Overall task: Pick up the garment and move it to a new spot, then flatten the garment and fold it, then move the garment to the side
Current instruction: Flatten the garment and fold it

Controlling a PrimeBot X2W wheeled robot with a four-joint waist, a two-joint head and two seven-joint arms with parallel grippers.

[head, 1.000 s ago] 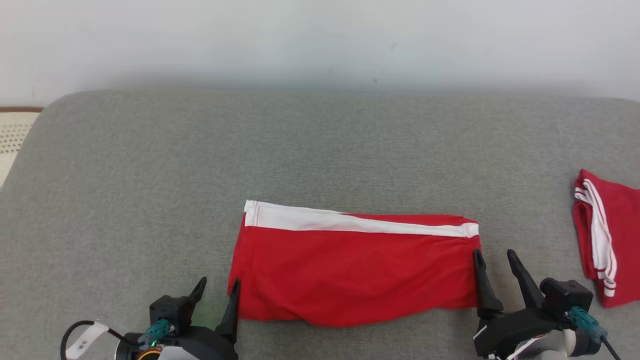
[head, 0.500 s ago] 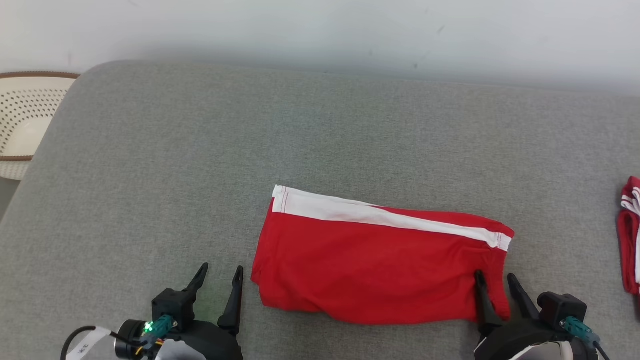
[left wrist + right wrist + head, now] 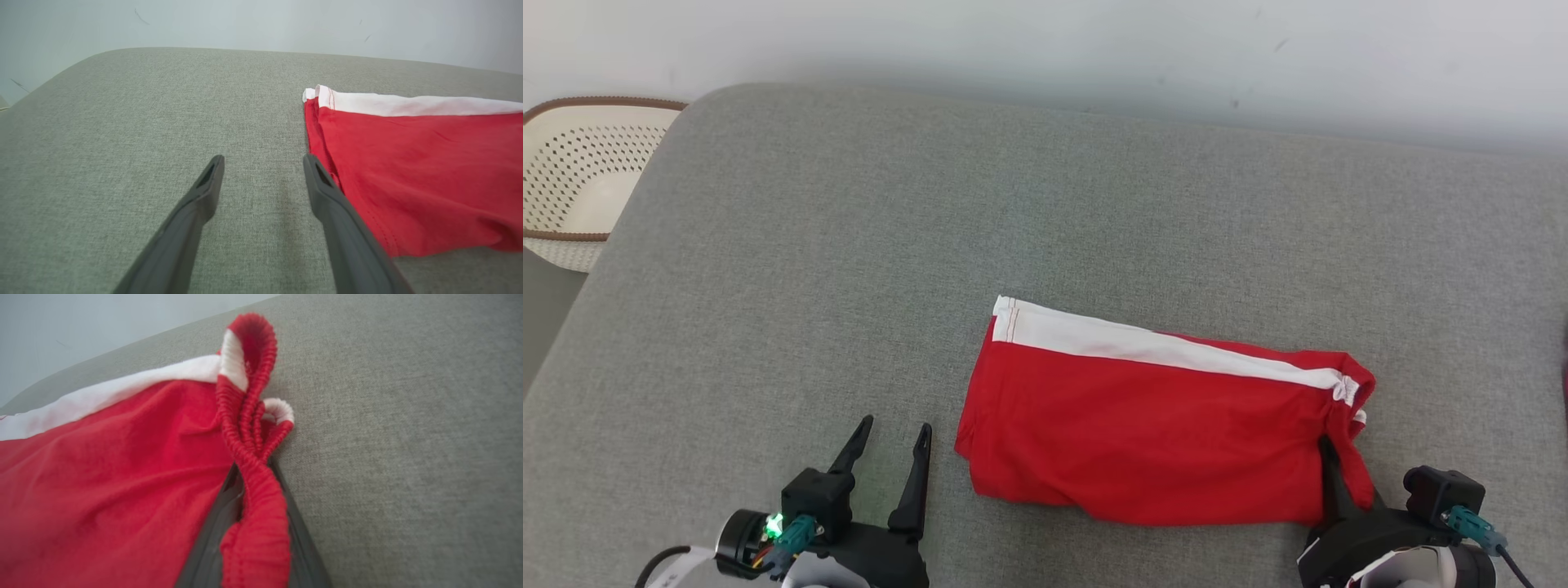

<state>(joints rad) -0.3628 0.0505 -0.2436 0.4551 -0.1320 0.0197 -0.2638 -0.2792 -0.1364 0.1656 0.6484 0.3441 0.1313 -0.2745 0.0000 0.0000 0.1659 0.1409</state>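
Currently, the garment (image 3: 1152,425), red with a white stripe, lies folded in a long band on the grey cushion (image 3: 1013,204), towards its near right part. Your right gripper (image 3: 1333,467) has its jaws pinching the ribbed waistband (image 3: 249,428) at the garment's right end. The bite looks deep, and the band is twisted there. Your left gripper (image 3: 895,425) stands with jaws spread just beside the garment's left edge, holding nothing.

Judged step: securing the right end for the next fold.

Recommendation: keep the left jaws clear and hold every layer in the right jaws as you fold. Bring the right end over level, or the fold is likely to fall open.
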